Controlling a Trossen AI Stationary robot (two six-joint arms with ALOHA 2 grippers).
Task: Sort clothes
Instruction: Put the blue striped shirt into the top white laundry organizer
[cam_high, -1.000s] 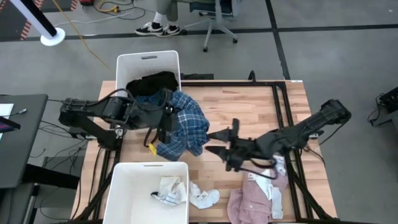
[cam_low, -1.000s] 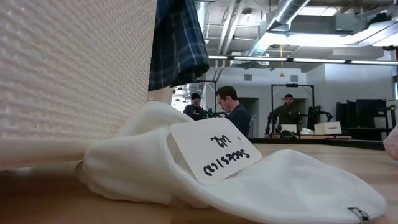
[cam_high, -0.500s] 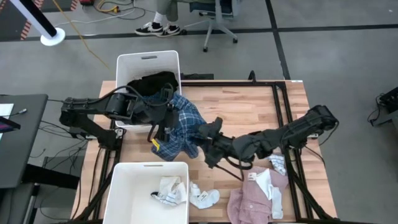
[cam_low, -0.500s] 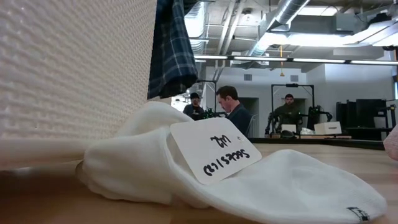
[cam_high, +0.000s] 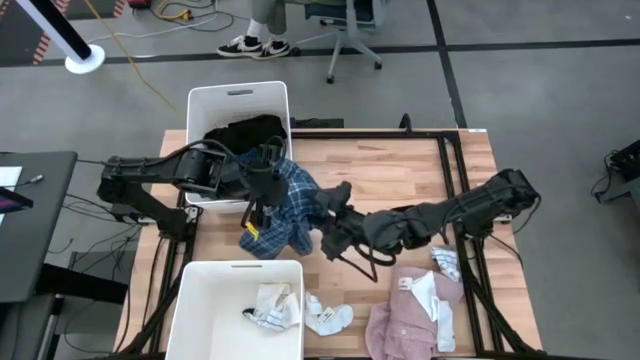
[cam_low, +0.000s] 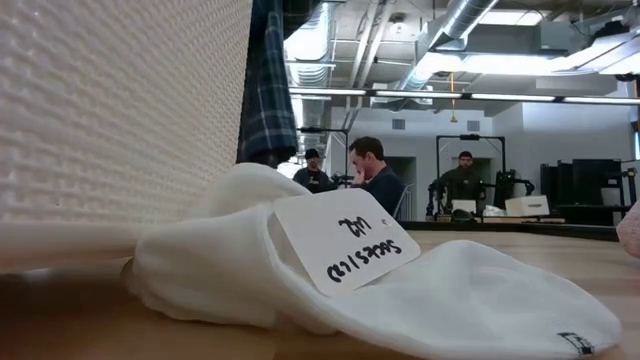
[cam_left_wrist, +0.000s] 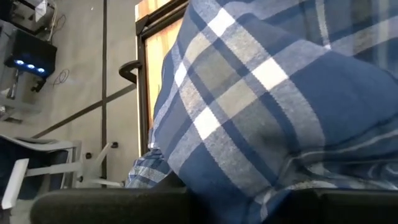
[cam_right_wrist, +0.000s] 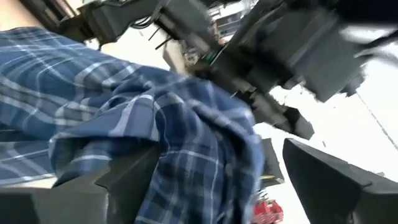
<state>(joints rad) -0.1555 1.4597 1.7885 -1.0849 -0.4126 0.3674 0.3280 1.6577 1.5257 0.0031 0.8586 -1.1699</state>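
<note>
From overhead you look straight down on the whole table (cam_high: 400, 170). Your low camera sits at tabletop level, right behind a white sock (cam_low: 400, 290), facing the room. Both wrist cameras press close to the blue plaid shirt (cam_left_wrist: 273, 106), which every view shares.

Left hand (cam_high: 262, 196) clamped; right hand (cam_high: 330, 215) spread, both mid-table.

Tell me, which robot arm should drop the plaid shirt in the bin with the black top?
Probably the left gripper: it holds the blue plaid shirt right beside that bin.
</note>
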